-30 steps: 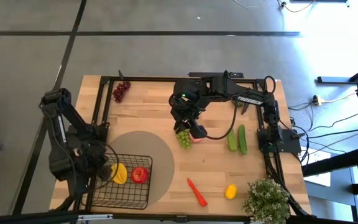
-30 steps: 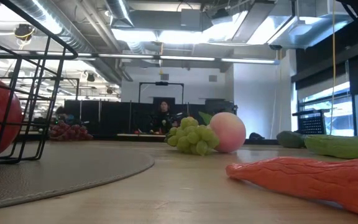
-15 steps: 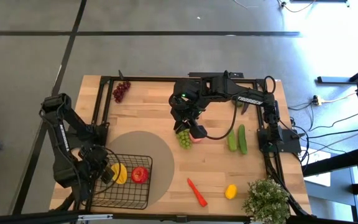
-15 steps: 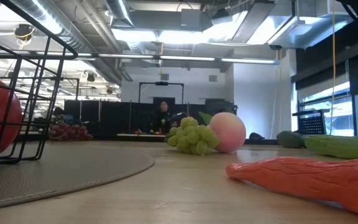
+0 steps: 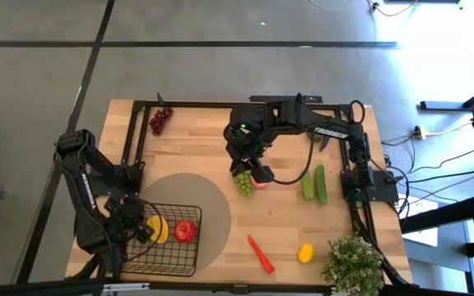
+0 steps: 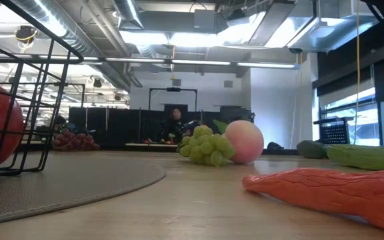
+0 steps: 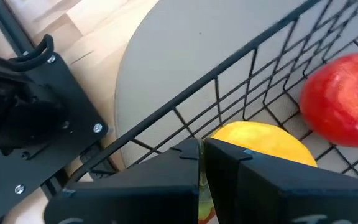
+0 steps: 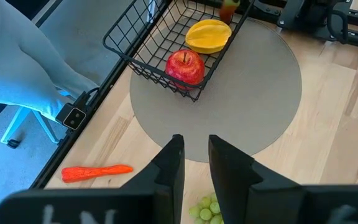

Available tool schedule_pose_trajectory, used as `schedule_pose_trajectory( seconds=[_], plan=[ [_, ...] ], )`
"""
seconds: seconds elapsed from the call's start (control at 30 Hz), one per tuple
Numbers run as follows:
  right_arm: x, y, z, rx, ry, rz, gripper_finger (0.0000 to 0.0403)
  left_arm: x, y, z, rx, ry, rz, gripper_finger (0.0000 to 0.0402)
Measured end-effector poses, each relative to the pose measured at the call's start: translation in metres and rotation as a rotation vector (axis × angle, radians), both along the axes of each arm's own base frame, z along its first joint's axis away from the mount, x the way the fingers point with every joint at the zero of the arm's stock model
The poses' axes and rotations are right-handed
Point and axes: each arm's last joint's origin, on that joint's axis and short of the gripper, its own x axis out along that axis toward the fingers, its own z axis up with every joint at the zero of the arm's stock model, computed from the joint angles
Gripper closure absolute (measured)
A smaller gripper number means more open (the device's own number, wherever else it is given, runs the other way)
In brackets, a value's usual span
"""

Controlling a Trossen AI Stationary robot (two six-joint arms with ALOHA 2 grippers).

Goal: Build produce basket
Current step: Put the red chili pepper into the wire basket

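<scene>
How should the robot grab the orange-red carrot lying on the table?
Judging from its pose, grip the orange-red carrot across its thicker middle, coming straight down from above. It lies flat on the bare wood, long and thin, with open table on both long sides, so fingers set crosswise to its length should fit. The right gripper, above the green grapes, is nearest.

**A:** so how are the cams set up here?

**B:** One's overhead, straight down on the whole bench (image 5: 220, 156). One sits at bench-top level, close behind the orange-red carrot (image 6: 325, 190), looking level across into the room. The left wrist cam is jammed right up against the basket (image 7: 253, 81); the right wrist cam looks down from higher up.

**A:** any overlap?

**B:** yeah, the red apple (image 8: 185, 66) and the round mat (image 5: 212, 201) show in all four views.
</scene>
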Motion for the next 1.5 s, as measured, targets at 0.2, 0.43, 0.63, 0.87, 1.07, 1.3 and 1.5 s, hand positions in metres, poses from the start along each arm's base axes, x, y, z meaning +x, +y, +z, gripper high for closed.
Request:
schedule_pose_trajectory(
  seconds=[0.2,0.43,0.63,0.87,1.07,1.3,1.5],
  plan=[
    [0.001,0.000,0.000,-0.006,-0.009,-0.004,0.0331,0.007,0.006,0.003,-0.012,-0.018,0.056,0.0401],
    [0.001,0.000,0.001,-0.006,-0.012,-0.004,0.0331,0.009,0.010,0.009,-0.018,-0.115,0.053,0.0401],
    [0.001,0.000,0.001,-0.006,-0.012,-0.004,0.0331,0.015,0.011,0.009,-0.018,-0.159,0.059,0.0401],
    [0.001,0.000,0.001,-0.006,-0.011,-0.005,0.0331,0.014,0.012,0.008,-0.023,-0.078,0.062,0.0401],
    [0.001,0.000,0.001,-0.006,-0.011,-0.005,0.0331,0.010,0.011,-0.007,-0.058,-0.033,0.071,0.0401],
    [0.001,0.000,0.001,-0.003,-0.007,-0.009,0.0331,0.012,0.017,-0.015,-0.030,0.005,0.078,0.0388],
    [0.001,0.000,0.001,-0.003,-0.007,-0.009,0.0331,0.018,0.020,-0.016,-0.015,0.044,0.043,0.0353]
  ],
)
